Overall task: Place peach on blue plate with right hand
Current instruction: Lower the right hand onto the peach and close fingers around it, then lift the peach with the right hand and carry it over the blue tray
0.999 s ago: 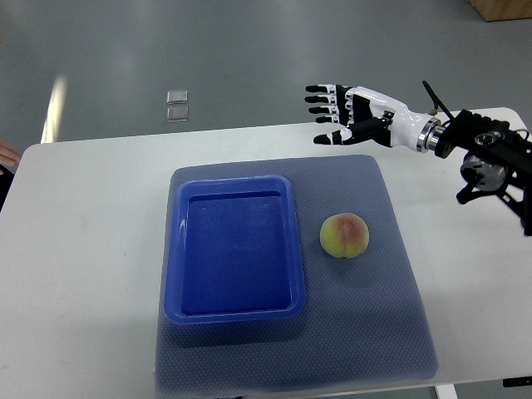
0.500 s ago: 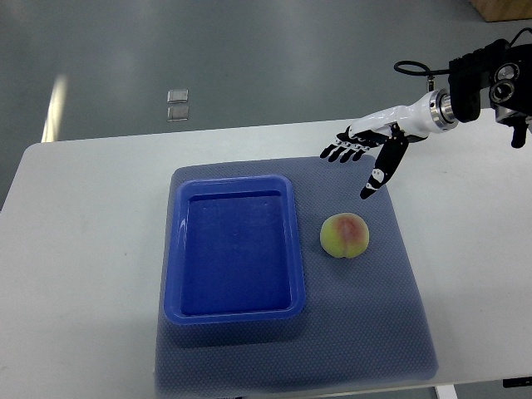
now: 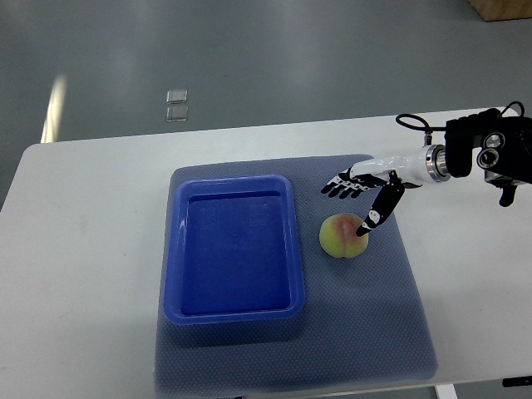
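Fingers of the right hand are spread and hold nothing: four of them fan out toward the picture's left above the mat, while the thumb angles down with its tip over the upper right side of the peach; whether that tip touches the skin cannot be told from above. One peach is on show, yellow-green with a pink-red blush, lying on the grey-blue mat just to the right of the blue plate and apart from its rim. One blue plate is present, a deep rectangular dish with rounded corners, sitting on the left half of the mat with nothing inside. One mat covers the middle of the white table. One robot arm shows, coming in from the right edge, with a white forearm, a black wrist unit and a looped cable. Beyond the table's far edge, two small pale squares lie on the grey floor, one right behind the other.
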Motion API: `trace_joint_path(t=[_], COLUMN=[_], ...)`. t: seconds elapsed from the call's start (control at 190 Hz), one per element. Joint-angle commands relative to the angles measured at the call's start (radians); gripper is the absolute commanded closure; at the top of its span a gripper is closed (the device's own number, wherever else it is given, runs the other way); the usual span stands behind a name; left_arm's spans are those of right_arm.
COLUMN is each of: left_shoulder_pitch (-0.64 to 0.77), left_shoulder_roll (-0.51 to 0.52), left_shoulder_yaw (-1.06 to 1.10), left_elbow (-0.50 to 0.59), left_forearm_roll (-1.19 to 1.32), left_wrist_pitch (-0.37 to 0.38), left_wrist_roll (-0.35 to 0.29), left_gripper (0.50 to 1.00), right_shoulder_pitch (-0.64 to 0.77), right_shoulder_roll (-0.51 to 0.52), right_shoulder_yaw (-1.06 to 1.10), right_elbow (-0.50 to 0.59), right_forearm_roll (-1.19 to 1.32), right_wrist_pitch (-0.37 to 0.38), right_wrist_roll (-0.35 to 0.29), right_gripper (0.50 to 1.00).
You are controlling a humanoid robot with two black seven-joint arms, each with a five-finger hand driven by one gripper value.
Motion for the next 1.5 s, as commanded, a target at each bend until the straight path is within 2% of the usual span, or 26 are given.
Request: trace_joint_path(t=[0.0, 0.352, 0.421, 0.468, 0.473, 0.494, 0.615, 0.994, 0.999, 1.01, 1.073, 1.125, 1.131, 1.183, 1.236, 1.241, 1.315, 1.472, 1.478, 1.493], left_shoulder_pitch=[0.0, 0.0, 0.0, 0.0, 0.0, 0.0, 0.0, 0.0, 0.0, 0.0, 0.0, 0.0, 0.0, 0.0, 0.0, 0.0, 0.0, 0.0, 0.0, 0.0], left_shoulder_roll=[0.0, 0.0, 0.0, 0.0, 0.0, 0.0, 0.0, 0.0, 0.0, 0.0, 0.0, 0.0, 0.0, 0.0, 0.0, 0.0, 0.0, 0.0, 0.0, 0.0], left_shoulder_yaw=[0.0, 0.0, 0.0, 0.0, 0.0, 0.0, 0.0, -0.002, 0.0, -0.002, -0.002, -0.002, -0.002, 0.0, 0.0, 0.0, 0.0, -0.002, -0.002, -0.002], left_elbow=[0.001, 0.001, 0.001, 0.001, 0.001, 0.001, 0.001, 0.003, 0.003, 0.003, 0.004, 0.004, 0.004, 0.006, 0.006, 0.006, 0.007, 0.009, 0.009, 0.009], left_forearm_roll=[0.0, 0.0, 0.0, 0.0, 0.0, 0.0, 0.0, 0.0, 0.0, 0.0, 0.0, 0.0, 0.0, 0.0, 0.0, 0.0, 0.0, 0.0, 0.0, 0.0], left_wrist_pitch=[0.0, 0.0, 0.0, 0.0, 0.0, 0.0, 0.0, 0.0, 0.0, 0.0, 0.0, 0.0, 0.0, 0.0, 0.0, 0.0, 0.0, 0.0, 0.0, 0.0], left_wrist_roll=[0.0, 0.0, 0.0, 0.0, 0.0, 0.0, 0.0, 0.0, 0.0, 0.0, 0.0, 0.0, 0.002, 0.0, 0.0, 0.0, 0.0, 0.0, 0.0, 0.0], left_gripper=[0.5, 0.5, 0.5, 0.5, 0.5, 0.5, 0.5, 0.5, 0.5, 0.5, 0.5, 0.5, 0.5, 0.5, 0.5, 0.5, 0.5, 0.5, 0.5, 0.5], right_shoulder_pitch=[-0.039, -0.123, -0.14, -0.14, -0.149, -0.154, -0.175, -0.216, -0.221, -0.221, -0.221, -0.221, -0.22, -0.217, -0.216, -0.209, -0.195, -0.128, -0.08, -0.066], right_shoulder_roll=[0.0, 0.003, 0.006, 0.006, 0.02, 0.025, 0.032, 0.048, 0.046, 0.046, 0.046, 0.046, 0.043, 0.038, 0.038, 0.028, 0.006, -0.037, -0.073, -0.081], right_shoulder_yaw=[0.015, 0.06, 0.06, 0.06, 0.06, 0.06, 0.06, 0.058, 0.058, 0.058, 0.058, 0.058, 0.058, 0.058, 0.058, 0.06, 0.061, 0.061, 0.061, 0.061], right_elbow=[0.0, 0.008, 0.011, 0.011, 0.014, 0.014, 0.014, 0.014, 0.015, 0.015, 0.015, 0.015, 0.015, 0.021, 0.022, 0.034, 0.054, 0.092, 0.121, 0.126], right_forearm_roll=[-0.001, -0.003, -0.003, -0.003, -0.004, -0.004, -0.004, -0.049, -0.052, -0.052, -0.055, -0.055, -0.055, -0.06, -0.06, -0.061, -0.061, -0.05, -0.041, -0.038], right_wrist_pitch=[-0.003, -0.062, -0.098, -0.098, -0.124, -0.134, -0.167, -0.197, -0.203, -0.204, -0.207, -0.207, -0.207, -0.207, -0.207, -0.206, -0.204, -0.192, -0.175, -0.169], right_wrist_roll=[0.003, 0.008, 0.044, 0.044, 0.073, 0.08, 0.084, 0.106, 0.116, 0.116, 0.12, 0.12, 0.12, 0.12, 0.12, 0.121, 0.127, 0.147, 0.149, 0.149], right_gripper=[0.572, 0.572, 0.572, 0.572, 0.572, 0.572, 0.572, 0.583, 0.613, 0.627, 0.689, 0.689, 0.772, 0.856, 0.857, 0.889, 0.932, 0.932, 0.932, 0.932])
